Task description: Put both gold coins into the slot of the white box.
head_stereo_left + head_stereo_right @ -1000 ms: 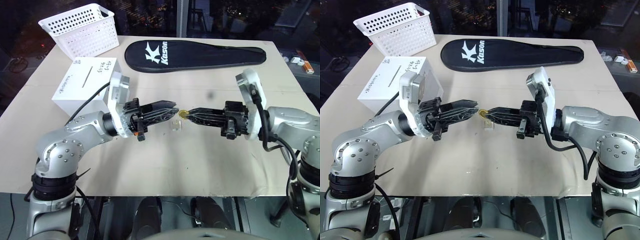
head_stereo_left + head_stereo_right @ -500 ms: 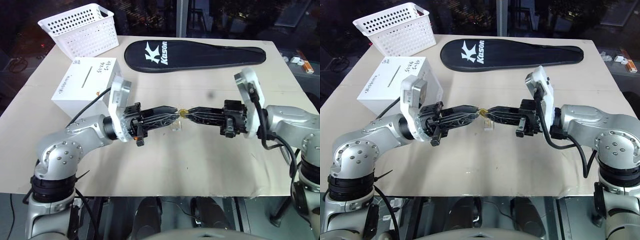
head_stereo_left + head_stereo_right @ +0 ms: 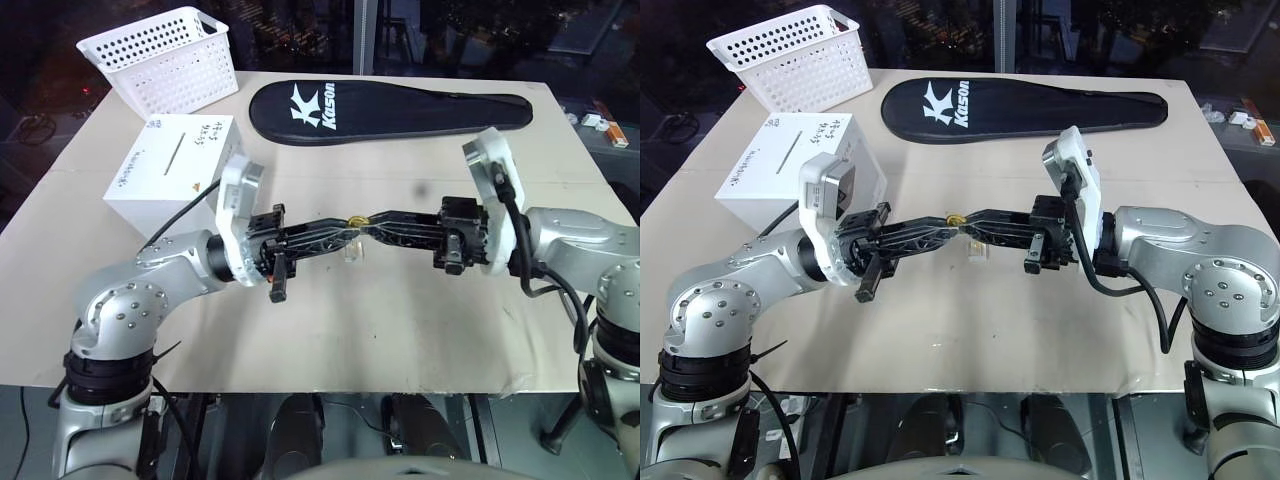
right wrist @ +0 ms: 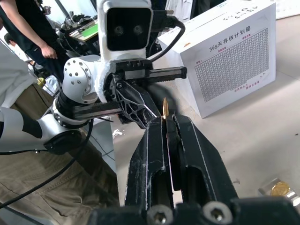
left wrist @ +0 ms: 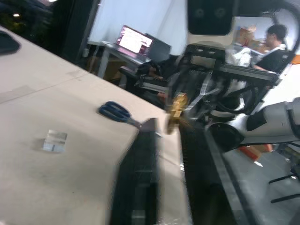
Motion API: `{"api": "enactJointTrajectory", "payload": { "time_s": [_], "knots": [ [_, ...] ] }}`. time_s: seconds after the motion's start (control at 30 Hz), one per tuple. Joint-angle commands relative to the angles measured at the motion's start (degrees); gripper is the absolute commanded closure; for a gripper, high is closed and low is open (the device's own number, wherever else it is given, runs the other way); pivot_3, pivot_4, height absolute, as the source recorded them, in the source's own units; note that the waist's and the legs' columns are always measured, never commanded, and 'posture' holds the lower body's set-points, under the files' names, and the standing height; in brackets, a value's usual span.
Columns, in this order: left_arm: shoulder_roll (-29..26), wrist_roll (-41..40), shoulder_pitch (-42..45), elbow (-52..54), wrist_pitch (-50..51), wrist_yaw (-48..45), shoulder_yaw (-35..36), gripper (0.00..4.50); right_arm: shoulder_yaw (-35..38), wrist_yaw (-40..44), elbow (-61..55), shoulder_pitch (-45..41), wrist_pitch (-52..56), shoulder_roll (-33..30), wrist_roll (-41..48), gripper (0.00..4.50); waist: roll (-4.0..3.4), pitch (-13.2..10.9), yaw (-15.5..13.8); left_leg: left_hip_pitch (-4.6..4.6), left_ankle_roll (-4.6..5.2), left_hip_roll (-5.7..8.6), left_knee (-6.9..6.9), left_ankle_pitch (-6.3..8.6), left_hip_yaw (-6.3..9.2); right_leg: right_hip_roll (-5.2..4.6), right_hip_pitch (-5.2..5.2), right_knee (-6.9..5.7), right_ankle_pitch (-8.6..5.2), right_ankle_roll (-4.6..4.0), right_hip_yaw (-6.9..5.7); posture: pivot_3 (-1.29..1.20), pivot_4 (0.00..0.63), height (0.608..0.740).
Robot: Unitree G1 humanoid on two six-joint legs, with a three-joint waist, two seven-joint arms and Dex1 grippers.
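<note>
Gold coin (image 4: pixel 165 107) edge-on; second coin (image 4: pixel 280 188) on table.

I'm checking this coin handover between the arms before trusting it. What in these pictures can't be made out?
- Which fingers actually hold the gold coin: head views, too small where left gripper and right gripper meet.
- The coin's faces: right wrist view, edge-on.
- The coin's outline: left wrist view, blurred.
- The second coin's face: right wrist view, too small.
- The white box's handwriting: too small.
</note>
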State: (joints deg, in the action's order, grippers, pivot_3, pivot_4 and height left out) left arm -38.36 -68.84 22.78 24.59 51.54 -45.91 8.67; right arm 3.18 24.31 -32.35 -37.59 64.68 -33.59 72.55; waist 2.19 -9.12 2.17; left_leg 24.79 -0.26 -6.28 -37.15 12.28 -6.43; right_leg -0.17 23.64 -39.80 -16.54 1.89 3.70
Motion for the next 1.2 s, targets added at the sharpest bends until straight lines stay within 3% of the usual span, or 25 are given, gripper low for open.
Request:
{"api": "enactJointTrajectory", "payload": {
  "time_s": [0.03,0.27,0.43,0.63,0.73,0.8,0.87,0.93,1.03,1.2],
  "knots": [
    [0.2,-0.7,0.1,1.2,-0.9,-0.4,0.9,4.39,-0.4,0.3,-1.4,-0.1,-1.1,0.4,2.4,4.50,0.00,0.0,0.0,0.00,0.00,0.00,0.00,0.00,0.01,0.00,0.00,0.00,0.00,0.00,0.00,0.00,0.150,0.740],
    [0.6,-2.2,0.5,0.7,-0.9,1.2,2.5,4.39,-0.7,0.9,-1.7,1.6,-2.9,1.0,1.1,4.50,0.00,0.0,0.0,0.00,0.00,0.00,0.00,0.00,0.03,0.00,0.00,0.00,0.00,0.00,0.00,0.00,0.150,0.740],
    [0.1,-5.1,0.5,-0.3,-0.3,5.0,5.8,4.50,0.7,1.9,-0.6,2.4,-5.5,0.2,-1.5,2.74,-0.01,0.0,0.0,0.00,0.00,0.00,0.00,0.00,0.06,0.00,0.00,0.00,0.00,0.00,0.00,0.00,0.150,0.740],
    [-3.3,-5.7,-0.7,-1.1,-1.0,13.0,13.8,4.50,-1.3,3.9,-2.1,1.2,-12.4,-3.6,-15.1,0.03,-0.01,0.0,0.1,0.00,0.00,0.00,0.01,0.00,0.06,0.00,0.01,0.00,0.00,0.00,0.00,0.00,0.150,0.740],
    [-4.7,-6.3,1.0,-2.8,-1.4,22.0,18.7,4.50,-1.3,6.0,-1.3,-1.1,-15.2,-4.1,-18.1,0.03,-0.01,0.0,0.0,0.00,0.00,0.00,0.01,0.00,0.07,0.00,0.02,0.00,0.00,0.00,0.00,0.00,0.150,0.740],
    [-7.0,-1.7,3.8,-5.0,-1.7,30.3,20.9,4.50,-2.8,8.7,-0.8,-3.7,-18.1,-5.4,-22.3,0.03,0.01,-0.1,0.0,-0.01,-0.01,0.00,0.01,-0.01,0.06,0.00,0.02,0.00,0.00,0.00,0.00,0.00,0.150,0.740],
    [-10.2,-2.0,6.3,-8.4,0.7,33.8,22.2,4.50,-3.5,10.5,0.0,-5.5,-19.9,-5.6,-24.7,0.03,0.02,-0.1,0.0,-0.01,-0.01,0.00,0.00,0.00,0.06,0.01,0.02,-0.01,0.00,0.00,-0.04,0.00,0.150,0.740],
    [-17.0,-4.2,9.0,-14.3,7.9,36.8,23.2,4.50,-3.3,11.7,2.0,-7.6,-20.8,-5.0,-25.3,0.03,0.12,-0.1,0.0,-0.01,-0.02,0.00,0.02,-0.01,0.02,-0.01,0.02,0.01,0.00,0.00,-0.04,0.00,0.150,0.740],
    [-25.2,-5.6,13.6,-25.2,17.2,36.8,21.9,4.50,-4.5,14.4,4.4,-9.1,-23.8,-4.0,-28.0,0.03,0.15,-0.2,0.0,0.01,-0.04,0.00,0.06,-0.02,-0.10,-0.02,0.08,0.02,-0.01,0.00,-0.02,0.00,0.150,0.740],
    [-26.3,-1.0,19.5,-33.6,21.9,38.2,18.1,4.50,-6.6,14.9,4.5,-8.9,-25.4,-2.1,-31.7,0.03,0.13,-0.2,-0.5,0.02,-0.10,0.00,0.09,-0.06,-0.22,-0.04,0.08,0.04,-0.01,-0.01,-0.10,0.00,0.150,0.740]
  ]
}}
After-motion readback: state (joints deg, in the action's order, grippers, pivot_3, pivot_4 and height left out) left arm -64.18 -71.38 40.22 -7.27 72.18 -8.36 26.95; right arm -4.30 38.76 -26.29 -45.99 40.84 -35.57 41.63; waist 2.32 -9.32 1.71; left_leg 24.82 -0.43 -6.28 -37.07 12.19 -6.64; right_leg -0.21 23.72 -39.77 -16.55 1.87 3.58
